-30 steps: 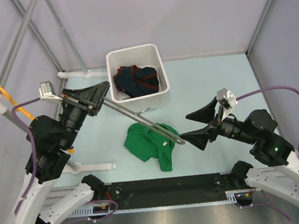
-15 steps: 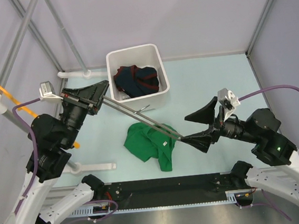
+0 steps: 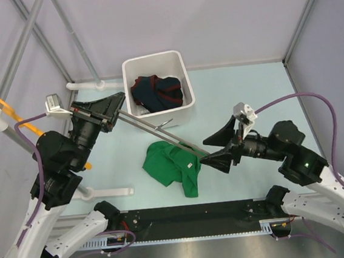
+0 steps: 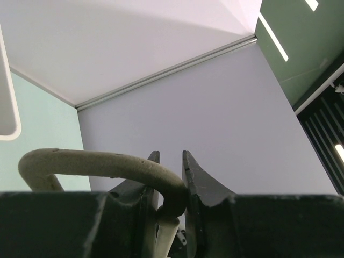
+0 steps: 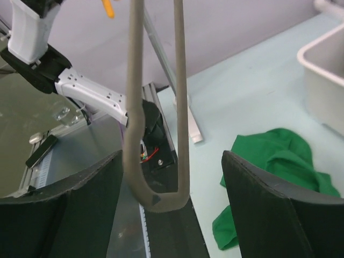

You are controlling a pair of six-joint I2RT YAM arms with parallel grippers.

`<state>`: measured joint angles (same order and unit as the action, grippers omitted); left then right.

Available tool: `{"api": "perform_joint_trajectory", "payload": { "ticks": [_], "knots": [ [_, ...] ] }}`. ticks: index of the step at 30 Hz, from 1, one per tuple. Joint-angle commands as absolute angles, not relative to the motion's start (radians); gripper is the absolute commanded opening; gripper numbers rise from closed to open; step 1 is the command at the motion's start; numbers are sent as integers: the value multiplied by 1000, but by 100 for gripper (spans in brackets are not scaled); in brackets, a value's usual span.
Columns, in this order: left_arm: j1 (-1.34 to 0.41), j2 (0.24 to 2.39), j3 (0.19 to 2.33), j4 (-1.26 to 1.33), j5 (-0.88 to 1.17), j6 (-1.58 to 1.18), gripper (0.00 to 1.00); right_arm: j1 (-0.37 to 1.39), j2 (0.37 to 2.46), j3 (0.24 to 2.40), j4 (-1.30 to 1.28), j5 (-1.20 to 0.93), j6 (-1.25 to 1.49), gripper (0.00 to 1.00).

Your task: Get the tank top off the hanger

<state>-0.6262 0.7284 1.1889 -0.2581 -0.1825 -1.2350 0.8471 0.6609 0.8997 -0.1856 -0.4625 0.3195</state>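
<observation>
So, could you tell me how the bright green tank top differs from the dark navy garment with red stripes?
The bright green cloth tank top lies loose on the pale green table; the dark navy garment with red stripes sits inside the white plastic bin. The tank top is plain and spread out fairly flat; the navy garment is striped and bunched into a heap. Both are crumpled cloth.

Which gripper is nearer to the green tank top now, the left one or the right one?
Right. The right gripper is just beside the tank top, on its right, open around the hanger. The left gripper is farther off, by the white bin, clamping the hanger.
</observation>
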Motion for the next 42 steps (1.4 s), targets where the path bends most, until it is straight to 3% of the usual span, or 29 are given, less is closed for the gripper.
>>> {"api": "perform_joint_trajectory", "payload": {
  "ticks": [1,3,8,9,11,13,15,16,18,19,21,24,27,31,35,42],
  "knots": [
    [-630,718,1198,-242,-202,-1282,0,899,689,879,-65,-437,336,76],
    [-630,721,1193,-250,-199,-1302,0,931,701,873,-40,-388,333,74],
    [-629,724,1170,-249,-189,-1370,0,989,768,881,-18,-285,328,51],
    [-629,724,1170,-250,-186,-1370,0,994,769,879,-17,-273,327,38],
    [-630,716,1167,-256,-186,-1361,0,999,759,876,-20,-232,328,24],
    [-630,697,1161,-268,-199,-1355,0,997,741,874,-34,-183,321,0],
    [-630,680,1144,-275,-195,-1336,1,997,718,887,-77,-146,307,0],
    [-629,669,1135,-276,-186,-1325,19,997,710,891,-121,-140,298,0],
    [-629,658,1128,-276,-164,-1286,39,996,689,914,-172,-118,278,0],
    [-630,650,1117,-259,-122,-1267,57,994,683,920,-225,-109,262,0],
    [-629,644,1108,-235,-63,-1189,74,988,657,939,-285,-75,252,0],
    [-630,652,1097,-155,125,-1096,81,979,623,974,-397,-37,239,0],
    [-630,699,1091,-16,374,-1025,83,962,603,1018,-511,-52,221,0],
    [-681,833,1243,9,624,-895,85,957,604,1075,-684,-162,192,0],
    [-802,943,1438,-190,612,-677,87,957,626,1121,-810,-245,189,0],
    [-842,1071,1620,-428,537,-450,88,959,617,1135,-893,-313,198,0]
  ]
}}
